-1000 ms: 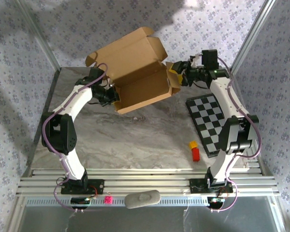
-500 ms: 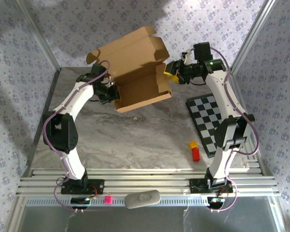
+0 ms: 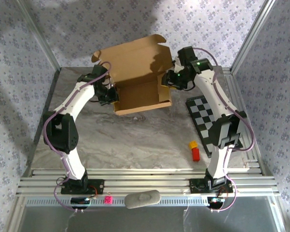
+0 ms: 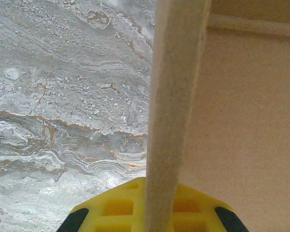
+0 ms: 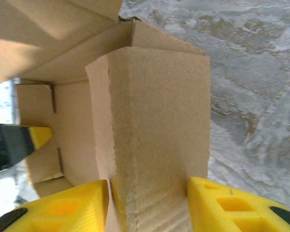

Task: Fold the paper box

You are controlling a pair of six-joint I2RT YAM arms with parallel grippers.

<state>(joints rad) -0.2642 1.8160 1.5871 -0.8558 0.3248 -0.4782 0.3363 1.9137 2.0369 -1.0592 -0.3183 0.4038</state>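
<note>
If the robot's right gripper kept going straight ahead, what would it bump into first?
The paper box. The right gripper straddles the box's folded side wall, so pushing straight on would likely drive it deeper onto that wall. How far it could slide is unclear.

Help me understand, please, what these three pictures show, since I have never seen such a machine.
Two white robot arms are bolted at a grey marbled table. One picture looks down from above; the other two come from cameras on each wrist. The left hand is shut on one side wall of a brown corrugated cardboard box. The right hand has its yellow fingers either side of the opposite wall; whether it squeezes is unclear. A black-and-white checkered board and small red and yellow blocks lie at right.
</note>
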